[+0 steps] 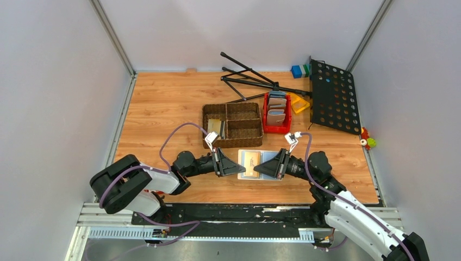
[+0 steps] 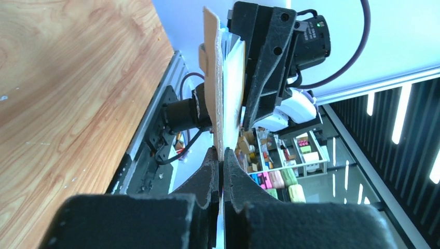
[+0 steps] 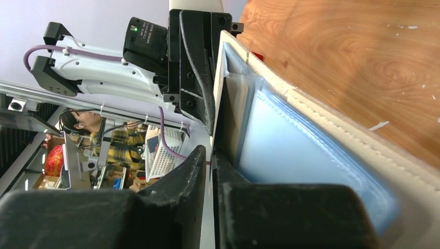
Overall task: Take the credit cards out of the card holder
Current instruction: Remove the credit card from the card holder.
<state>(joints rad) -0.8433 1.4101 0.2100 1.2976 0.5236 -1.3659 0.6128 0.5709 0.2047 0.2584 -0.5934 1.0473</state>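
Note:
The beige card holder [image 1: 243, 154] is held open well above the table between my two grippers, its pale blue inside facing up. A tan-gold credit card [image 1: 250, 160] lies across its inside. My left gripper [image 1: 241, 169] is shut on the holder's left edge; in the left wrist view my left gripper [image 2: 220, 151] pinches the beige panel [image 2: 211, 78], with the card [image 2: 236, 72] beside it. My right gripper [image 1: 256, 168] comes from the right. In the right wrist view my right gripper [image 3: 210, 151] is closing on the thin card edge [image 3: 218, 88], next to the blue pockets [image 3: 296, 150]. Other cards are hidden.
A brown woven basket [image 1: 232, 125] stands just behind the holder. A red bin [image 1: 276, 112] with other wallets sits to its right. A black perforated stand panel [image 1: 332, 95] and its folded legs [image 1: 250, 76] lie at the back right, with a yellow piece [image 1: 298, 102].

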